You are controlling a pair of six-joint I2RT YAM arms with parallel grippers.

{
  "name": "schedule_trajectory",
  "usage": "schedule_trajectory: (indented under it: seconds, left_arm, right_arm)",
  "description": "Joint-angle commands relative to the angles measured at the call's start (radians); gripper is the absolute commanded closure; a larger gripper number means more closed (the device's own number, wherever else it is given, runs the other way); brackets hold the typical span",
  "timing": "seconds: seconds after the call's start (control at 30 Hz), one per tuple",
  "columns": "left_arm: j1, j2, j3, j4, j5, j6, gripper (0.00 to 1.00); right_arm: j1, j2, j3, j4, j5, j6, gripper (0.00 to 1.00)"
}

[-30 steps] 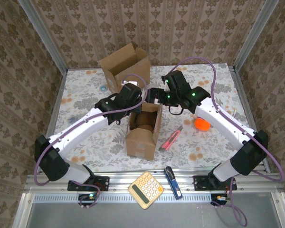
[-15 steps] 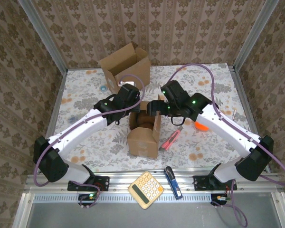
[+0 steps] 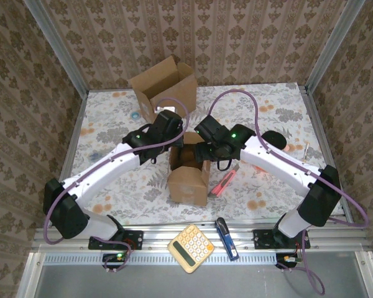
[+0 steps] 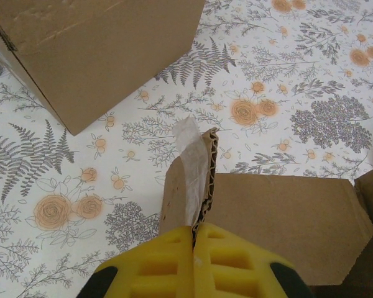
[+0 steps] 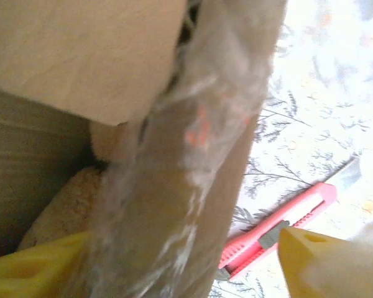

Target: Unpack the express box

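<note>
Since a second ago the right gripper [image 3: 203,151] has come down onto the express box [image 3: 188,180] at mid-table. The left wrist camera shows the left gripper [image 4: 194,231] clamped tight on the box's taped flap [image 4: 189,180]. The right wrist view shows yellow fingers [image 5: 311,261] spread astride the box wall, a tan fuzzy thing [image 5: 62,205] inside, and a pink cutter [image 5: 280,223] outside.

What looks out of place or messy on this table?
The calculator and a blue tool lie on the metal rail in front of the table, not on it. On the open box, a torn strip of tape sticks up raggedly from one flap.
</note>
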Motion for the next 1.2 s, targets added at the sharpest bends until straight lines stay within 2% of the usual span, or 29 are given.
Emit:
schedule_trajectory:
  seconds: [0.0,0.2,0.3,0.43,0.47,0.5,0.53,0.57,0.6,0.7,0.83,0.9,0.97,1.03,1.17]
  left_arm:
    - [0.002,-0.046,-0.018,-0.017,0.007,-0.019,1.00]
    - [0.005,-0.112,-0.028,-0.021,0.013,0.016,1.00]
    - [0.011,-0.140,-0.030,0.010,0.055,0.074,0.81]
    - [0.022,-0.135,0.023,0.045,0.147,0.187,0.51]
    - [0.026,-0.123,0.054,0.042,0.170,0.223,0.42]
    - [0.029,-0.108,0.091,0.026,0.185,0.252,0.37]
    - [0.032,-0.086,0.134,0.007,0.209,0.289,0.26]
    - [0.036,-0.063,0.178,-0.004,0.249,0.337,0.10]
    - [0.039,-0.042,0.213,-0.013,0.278,0.372,0.00]
    - [0.045,0.036,0.318,-0.040,0.343,0.472,0.00]
    - [0.055,0.148,0.416,-0.081,0.369,0.584,0.00]
    - [0.058,0.185,0.425,-0.085,0.366,0.631,0.04]
    - [0.063,0.205,0.410,-0.084,0.355,0.658,0.15]
    - [0.063,0.198,0.361,-0.055,0.346,0.668,0.22]
    - [0.058,0.139,0.219,0.050,0.372,0.686,0.23]
  right_arm:
    - [0.000,0.012,0.048,-0.079,0.111,0.003,0.36]
    - [-0.012,0.012,0.071,-0.074,0.123,-0.040,0.65]
    - [-0.018,0.008,0.072,-0.049,0.105,-0.085,0.79]
    - [-0.030,-0.005,0.079,-0.010,0.071,-0.183,0.97]
    - [-0.035,-0.009,0.081,-0.001,0.057,-0.219,1.00]
    - [-0.039,-0.012,0.085,0.005,0.049,-0.244,1.00]
    - [-0.045,-0.017,0.092,0.008,0.038,-0.272,1.00]
    - [-0.052,-0.020,0.094,0.015,0.018,-0.304,1.00]
    - [-0.058,-0.025,0.096,0.022,0.000,-0.328,1.00]
    - [-0.084,-0.037,0.099,0.041,-0.076,-0.381,1.00]
    - [-0.122,-0.056,0.074,0.078,-0.174,-0.413,1.00]
    - [-0.141,-0.066,0.056,0.097,-0.215,-0.412,1.00]
    - [-0.160,-0.078,0.031,0.116,-0.252,-0.406,1.00]
    - [-0.176,-0.087,0.009,0.135,-0.289,-0.398,1.00]
    - [-0.212,-0.101,-0.029,0.186,-0.369,-0.371,1.00]
